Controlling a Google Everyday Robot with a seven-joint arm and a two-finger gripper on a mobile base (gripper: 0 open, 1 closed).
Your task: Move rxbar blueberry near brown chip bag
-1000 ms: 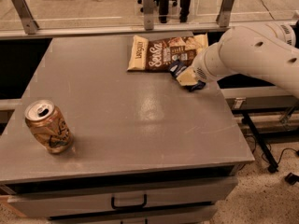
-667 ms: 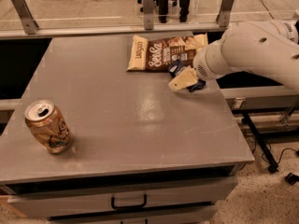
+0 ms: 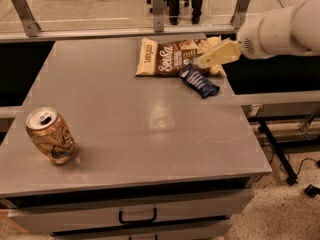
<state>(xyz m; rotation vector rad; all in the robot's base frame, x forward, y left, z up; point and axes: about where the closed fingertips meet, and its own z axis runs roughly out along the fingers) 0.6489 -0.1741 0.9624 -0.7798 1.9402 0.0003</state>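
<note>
The rxbar blueberry (image 3: 199, 81), a small dark navy wrapper, lies flat on the grey table (image 3: 130, 129) near its right edge. It lies just in front of the brown chip bag (image 3: 172, 57), touching or nearly touching the bag's lower right corner. The chip bag lies flat at the table's back, its brown middle showing white lettering. My gripper (image 3: 200, 62) hangs just above the bar's upper end, over the bag's right part. It is open, empty and clear of the bar. The white arm (image 3: 280, 29) comes in from the upper right.
A tan-gold soda can (image 3: 51, 135) stands at the table's front left. A rail with metal posts (image 3: 159, 4) runs behind the table. The table's right edge is close to the bar. Drawers (image 3: 137, 216) sit below the front edge.
The gripper has let go of the bar and lifted up and to the right. The bar now lies uncovered on the table by the chip bag.
</note>
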